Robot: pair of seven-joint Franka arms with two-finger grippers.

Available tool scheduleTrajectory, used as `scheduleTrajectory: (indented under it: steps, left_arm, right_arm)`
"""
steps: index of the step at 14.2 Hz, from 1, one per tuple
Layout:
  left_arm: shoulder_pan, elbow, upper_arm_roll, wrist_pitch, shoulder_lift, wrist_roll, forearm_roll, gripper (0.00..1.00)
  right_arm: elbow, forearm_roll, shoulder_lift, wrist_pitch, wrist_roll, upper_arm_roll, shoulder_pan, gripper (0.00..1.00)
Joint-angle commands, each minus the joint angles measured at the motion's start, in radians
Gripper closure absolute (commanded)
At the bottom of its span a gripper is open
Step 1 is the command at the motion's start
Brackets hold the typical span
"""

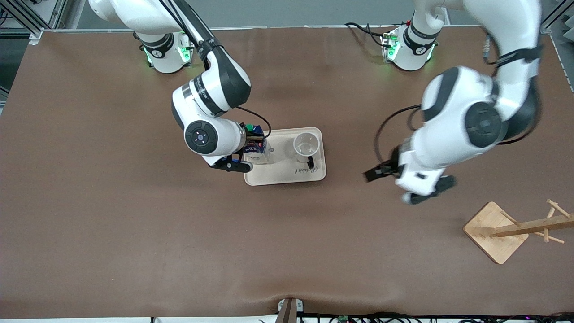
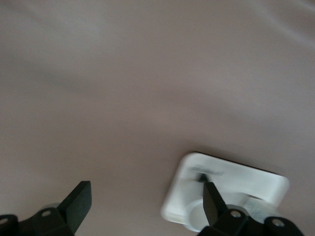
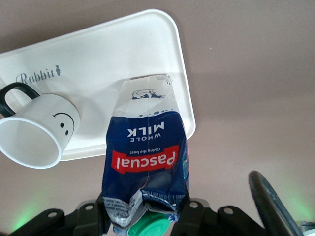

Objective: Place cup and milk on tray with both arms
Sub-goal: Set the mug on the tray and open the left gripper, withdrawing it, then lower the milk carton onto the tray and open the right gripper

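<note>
The right claw (image 1: 249,150) pinches the dark blue and white gable-top milk carton (image 1: 254,144) near its green cap, the carton standing upright directly below the claw on the end of the flat cream rectangular tray (image 1: 287,172) that lies toward the right arm's end of the worktop. In the right wrist view the carton (image 3: 146,167) runs lengthwise straight away from the claw (image 3: 147,216), its long axis in line with the claw's own reach, its base pointing at the tray (image 3: 98,64). That base already seems to touch the tray. The drop ahead appears to turn on that alignment: the tray lies straight under the carton, so a plain release should do.

The white round mug with the black smiley face (image 1: 306,146) stands upright on the tray just beside the carton, its black handle turned toward the front camera; it shows in the right wrist view too (image 3: 42,132).

The left claw (image 1: 406,181), spread wide and empty, hovers over the bare brown worktop (image 1: 134,233), apart from the tray; the right claw is plainly the nearer. A wooden rack (image 1: 511,229) stands toward the left arm's end.
</note>
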Motion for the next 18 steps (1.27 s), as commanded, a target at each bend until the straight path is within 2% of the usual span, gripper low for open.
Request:
scheduleTrajectory:
  steps: [1,2,3,6,8,11,15,18]
  left_arm:
    - [0.042,-0.032,-0.011,-0.035,-0.092,0.107,0.130,0.00]
    - [0.056,-0.032,-0.010,-0.040,-0.108,0.116,0.137,0.00]
    - [0.068,-0.032,-0.007,-0.041,-0.125,0.119,0.145,0.00]
    - [0.128,-0.009,-0.001,-0.046,-0.174,0.139,0.197,0.00]
    - [0.162,-0.067,-0.008,-0.044,-0.264,0.176,0.196,0.00]
    - [0.186,-0.118,0.038,-0.069,-0.341,0.335,0.179,0.00]
    - [0.186,-0.195,0.055,-0.080,-0.411,0.348,0.167,0.00]
    - [0.215,-0.235,0.050,-0.098,-0.454,0.351,0.155,0.00]
  right_arm:
    - [0.026,0.009,0.025,-0.006,0.022,-0.008,0.018,0.55]
    - [0.028,0.007,0.033,0.010,0.030,-0.008,0.021,0.26]
    - [0.028,0.007,0.035,0.031,0.050,-0.008,0.021,0.00]
    - [0.026,0.001,0.035,0.044,0.079,-0.008,0.024,0.00]
    - [0.028,0.003,0.035,0.040,0.079,-0.008,0.022,0.00]
    - [0.046,0.009,0.027,0.030,0.077,-0.009,0.018,0.00]
    - [0.170,0.007,0.021,-0.010,0.077,-0.017,-0.014,0.00]
    - [0.233,0.001,0.019,-0.114,0.067,-0.017,-0.089,0.00]
